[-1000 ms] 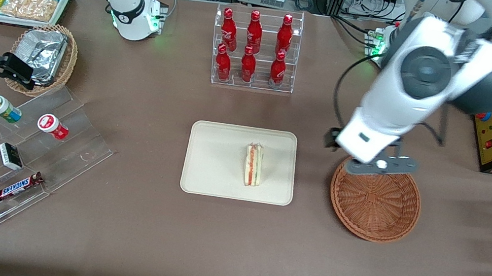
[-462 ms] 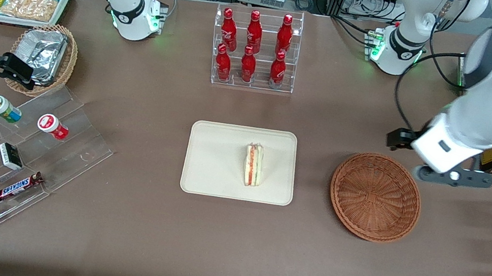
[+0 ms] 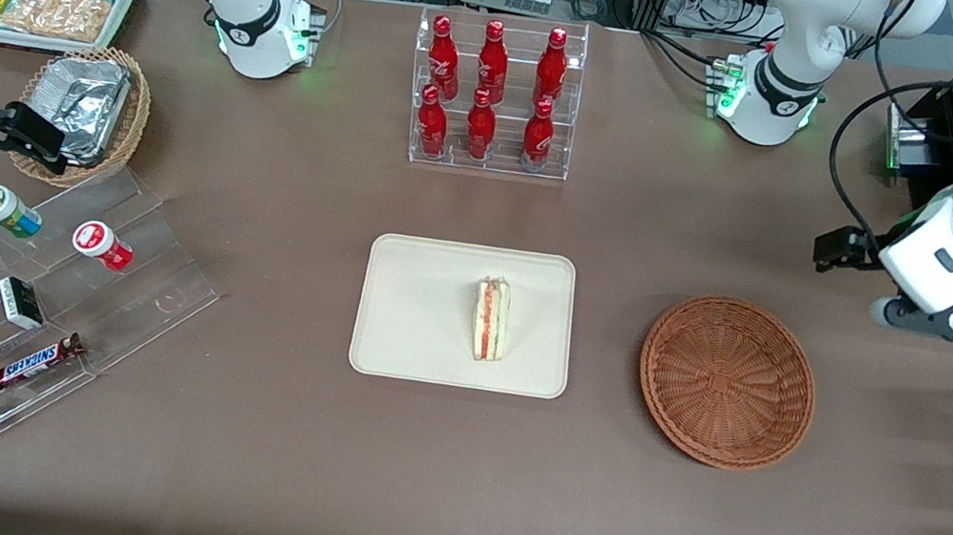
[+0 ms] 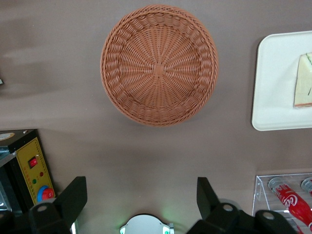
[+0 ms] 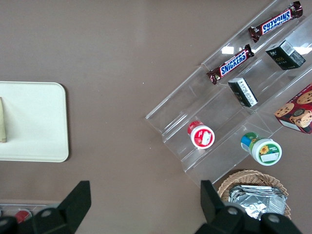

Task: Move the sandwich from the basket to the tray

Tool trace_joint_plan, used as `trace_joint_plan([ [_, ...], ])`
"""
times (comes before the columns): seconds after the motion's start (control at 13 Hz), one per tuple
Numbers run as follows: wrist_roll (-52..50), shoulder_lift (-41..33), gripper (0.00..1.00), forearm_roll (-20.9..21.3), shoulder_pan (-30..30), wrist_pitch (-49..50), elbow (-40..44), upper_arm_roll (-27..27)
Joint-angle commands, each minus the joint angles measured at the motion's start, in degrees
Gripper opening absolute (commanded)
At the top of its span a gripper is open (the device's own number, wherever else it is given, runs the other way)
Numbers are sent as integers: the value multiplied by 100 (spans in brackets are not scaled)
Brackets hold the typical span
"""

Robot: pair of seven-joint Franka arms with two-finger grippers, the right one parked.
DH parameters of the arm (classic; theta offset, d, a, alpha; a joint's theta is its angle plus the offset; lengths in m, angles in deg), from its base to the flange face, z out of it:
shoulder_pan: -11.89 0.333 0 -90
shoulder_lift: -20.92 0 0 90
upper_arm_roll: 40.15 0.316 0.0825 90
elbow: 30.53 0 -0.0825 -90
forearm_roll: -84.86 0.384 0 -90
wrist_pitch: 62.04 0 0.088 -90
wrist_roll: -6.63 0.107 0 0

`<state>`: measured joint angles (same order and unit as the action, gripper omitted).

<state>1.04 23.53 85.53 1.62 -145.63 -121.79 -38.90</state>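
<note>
Front view shows the small triangular sandwich (image 3: 490, 319) of pale white bread lying on the flat cream-white rectangular tray (image 3: 421, 307), toward the tray's edge that faces the round reddish-brown wicker basket (image 3: 728, 380). Its long axis runs from the camera toward the arms' bases, with the cut edge up: a red strip and a green strip of filling run along that length, and the narrower end points away from the camera. The basket holds nothing and sits beside the tray, toward the working arm's end of the table, apart from it.

The left gripper (image 4: 141, 195) hangs high over bare brown tabletop, farther from the front camera than the basket and off toward the working arm's end; its two black fingers (image 4: 73, 197) are spread wide with nothing between them.

Two brown bars on a clear stepped stand read "SNICKERS" (image 3: 35, 361). Red bottles (image 3: 487, 90) with white script stand in a clear rack, farther from the camera than the tray.
</note>
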Motion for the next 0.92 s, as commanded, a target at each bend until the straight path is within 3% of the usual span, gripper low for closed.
trace_joint_plan([
  [0.0, 476, -716, 99, 21, 385, -158, -672, -73],
  [0.15, 996, -797, 99, -57, 727, -175, -761, -82],
  [0.85, 919, -419, 99, 21, 729, -351, -172, -108],
])
